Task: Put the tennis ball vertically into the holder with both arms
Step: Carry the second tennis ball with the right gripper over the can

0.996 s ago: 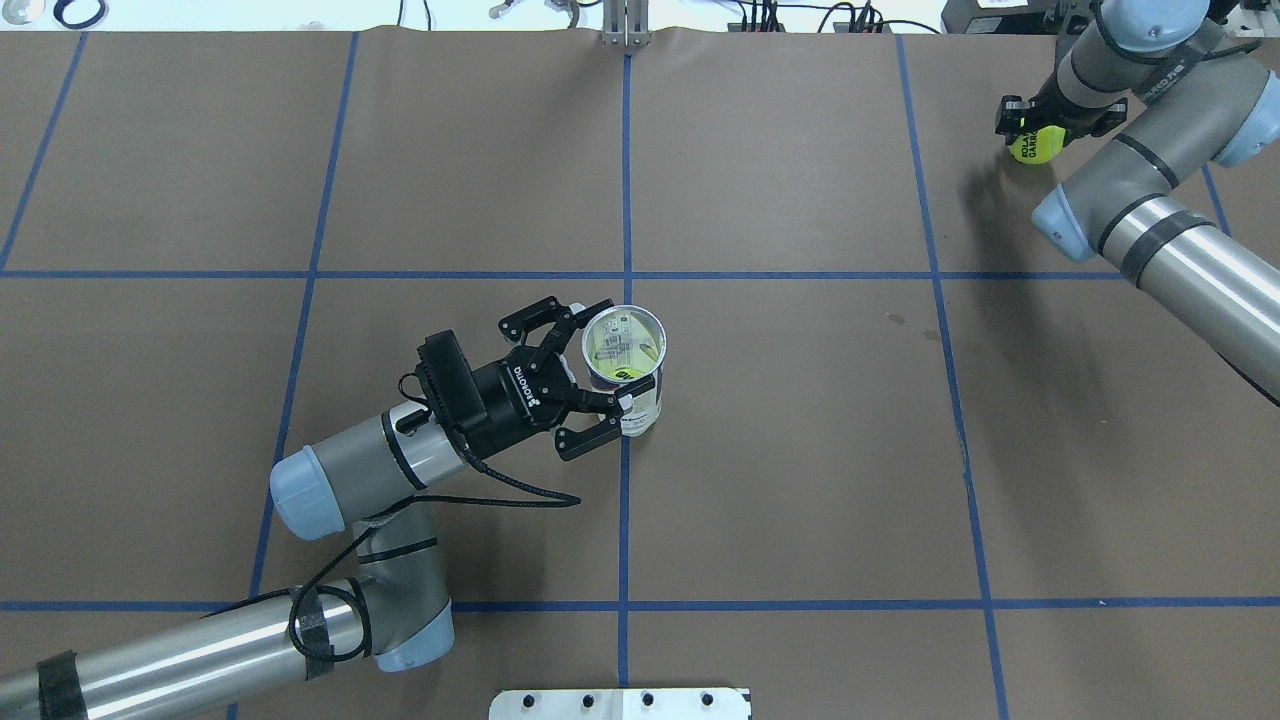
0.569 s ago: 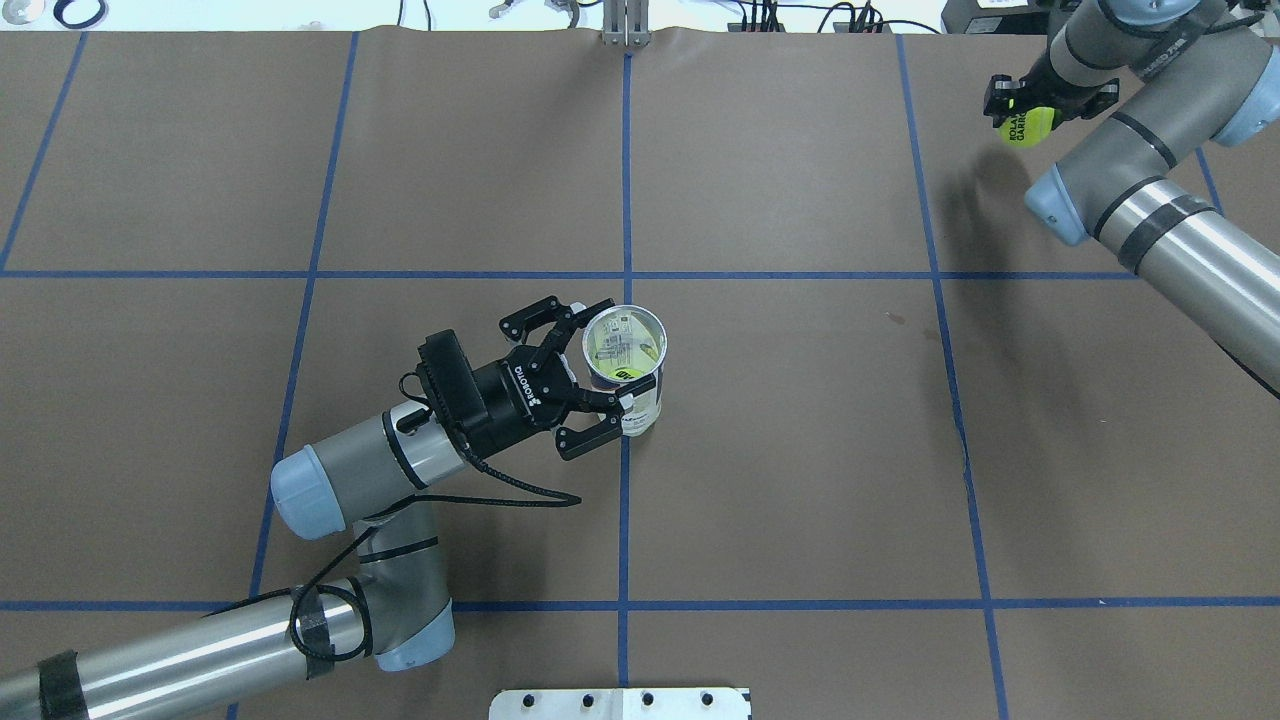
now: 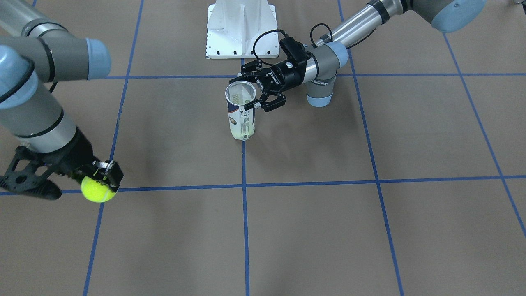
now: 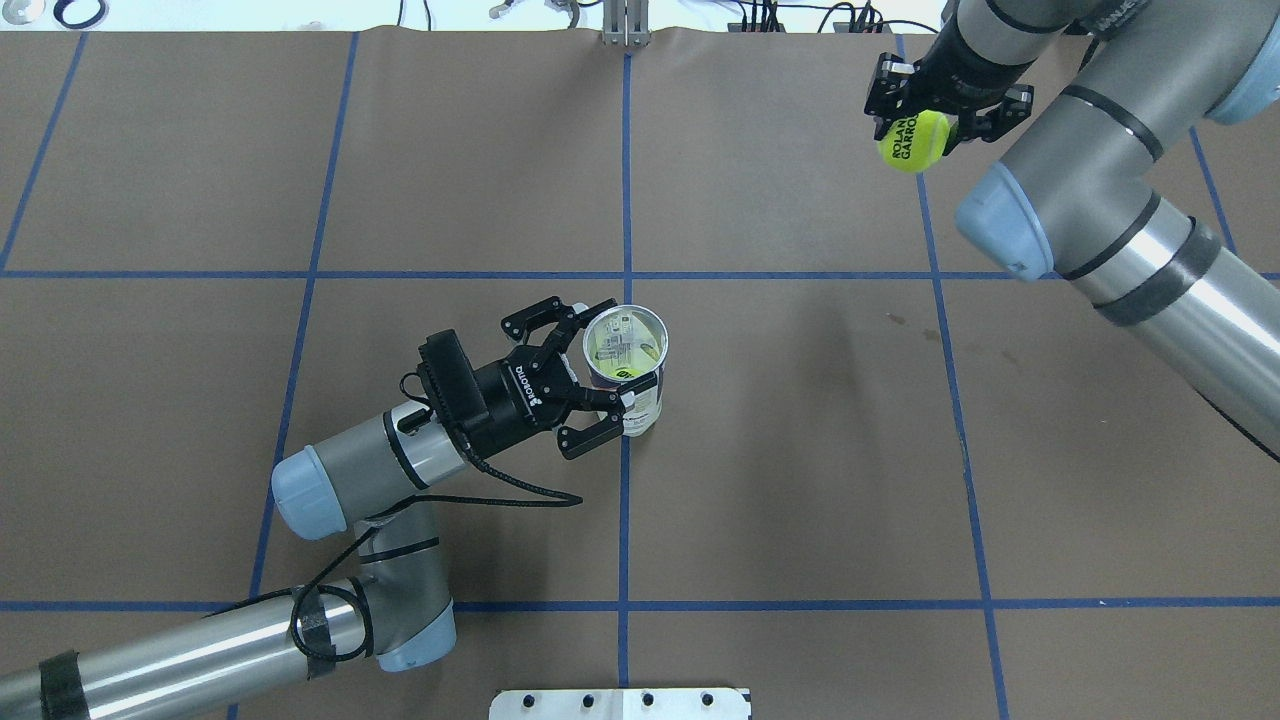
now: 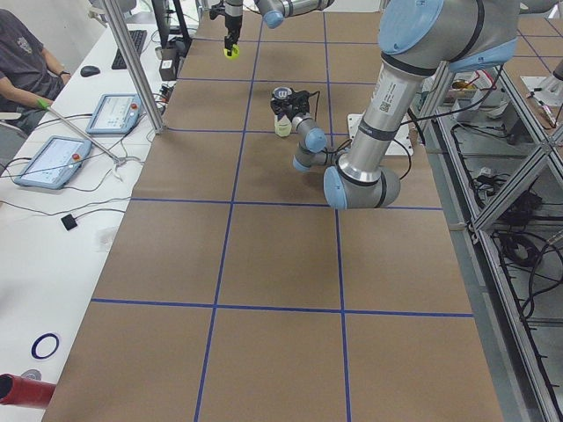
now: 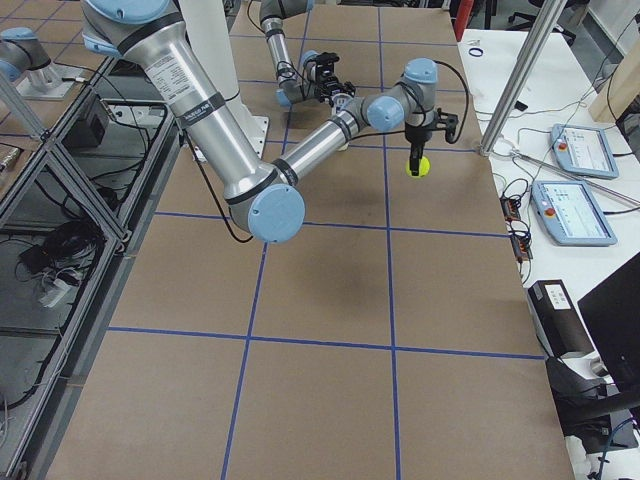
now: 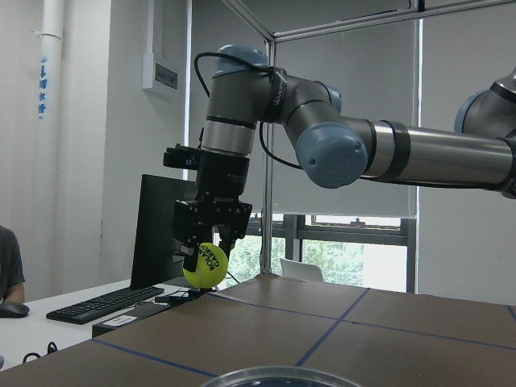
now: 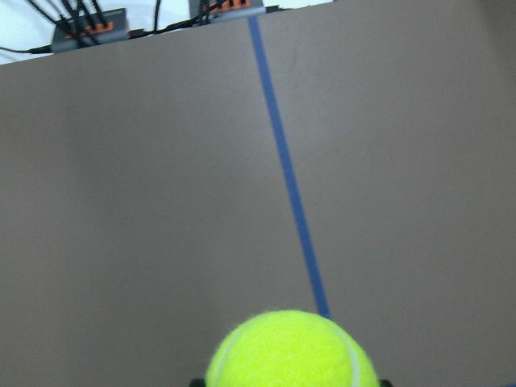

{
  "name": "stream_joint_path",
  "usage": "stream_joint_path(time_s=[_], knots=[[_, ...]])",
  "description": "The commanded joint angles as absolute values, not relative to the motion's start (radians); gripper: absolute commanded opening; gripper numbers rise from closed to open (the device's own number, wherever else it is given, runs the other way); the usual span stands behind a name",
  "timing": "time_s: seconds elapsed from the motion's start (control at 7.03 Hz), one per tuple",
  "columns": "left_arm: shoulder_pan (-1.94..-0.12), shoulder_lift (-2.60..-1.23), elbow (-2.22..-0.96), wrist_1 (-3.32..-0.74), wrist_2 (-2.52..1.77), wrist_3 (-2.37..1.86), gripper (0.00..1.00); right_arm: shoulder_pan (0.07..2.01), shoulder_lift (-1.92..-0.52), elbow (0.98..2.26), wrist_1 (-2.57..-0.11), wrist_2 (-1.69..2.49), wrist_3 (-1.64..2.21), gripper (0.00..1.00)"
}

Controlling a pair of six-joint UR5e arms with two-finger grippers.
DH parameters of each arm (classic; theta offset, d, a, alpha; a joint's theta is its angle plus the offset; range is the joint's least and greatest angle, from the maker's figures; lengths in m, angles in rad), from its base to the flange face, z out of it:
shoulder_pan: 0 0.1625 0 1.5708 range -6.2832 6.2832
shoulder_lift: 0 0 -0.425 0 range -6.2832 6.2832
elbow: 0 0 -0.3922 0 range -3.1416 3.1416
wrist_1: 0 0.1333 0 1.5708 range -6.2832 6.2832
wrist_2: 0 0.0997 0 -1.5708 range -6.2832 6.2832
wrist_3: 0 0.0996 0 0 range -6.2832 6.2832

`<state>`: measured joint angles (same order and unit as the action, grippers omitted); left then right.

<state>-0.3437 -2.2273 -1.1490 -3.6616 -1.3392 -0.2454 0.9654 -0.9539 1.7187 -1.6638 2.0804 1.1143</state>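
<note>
The holder [image 3: 241, 119] is a clear tube with a metal rim, standing upright near the table's middle [image 4: 640, 402]. My left gripper [image 4: 614, 366] reaches in from the side, one finger on each side of the tube, shut on it just below the rim. The yellow-green tennis ball [image 4: 912, 142] hangs above the far right part of the table. My right gripper [image 4: 914, 128] points down and is shut on it. The ball also shows in the front view [image 3: 98, 190] and fills the bottom of the right wrist view [image 8: 292, 351]. The left wrist view shows the ball [image 7: 205, 266] beyond the holder's rim [image 7: 282, 376].
Brown paper with blue tape grid lines [image 4: 627, 180] covers the table. A white pedestal base [image 3: 241, 28] sits at the robot's edge. Beyond the far edge a person [image 5: 18, 53] sits at a side desk with two tablets [image 5: 53, 161].
My right arm has carried the tennis ball leftward in the overhead view, and the ball looks higher. The left gripper and the holder have not moved.
</note>
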Motion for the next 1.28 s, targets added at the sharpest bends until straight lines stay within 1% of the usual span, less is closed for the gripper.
stream_joint_path(time_s=[0.0,0.14,0.28,0.57,0.71,1.14], knots=[[-0.344,-2.227,-1.149,-3.662,-1.339,-0.245,0.81,0.837,-0.939,1.946,-1.759,2.089,1.343,0.0],[-0.344,-2.227,-1.149,-3.662,-1.332,-0.245,0.81,0.784,-0.918,1.997,-1.759,2.089,1.429,0.0],[-0.344,-2.227,-1.149,-3.662,-1.327,-0.245,0.82,0.731,-0.89,2.012,-1.759,2.083,1.471,0.0],[-0.344,-2.226,-1.149,-3.662,-1.325,-0.245,0.82,0.64,-0.83,2.011,-1.758,2.04,1.558,0.0],[-0.344,-2.226,-1.149,-3.662,-1.325,-0.245,0.83,0.603,-0.824,2.006,-1.758,2.005,1.56,0.0],[-0.344,-2.226,-1.149,-3.662,-1.325,-0.245,0.84,0.591,-0.789,1.961,-1.755,2.0,1.56,0.0]])
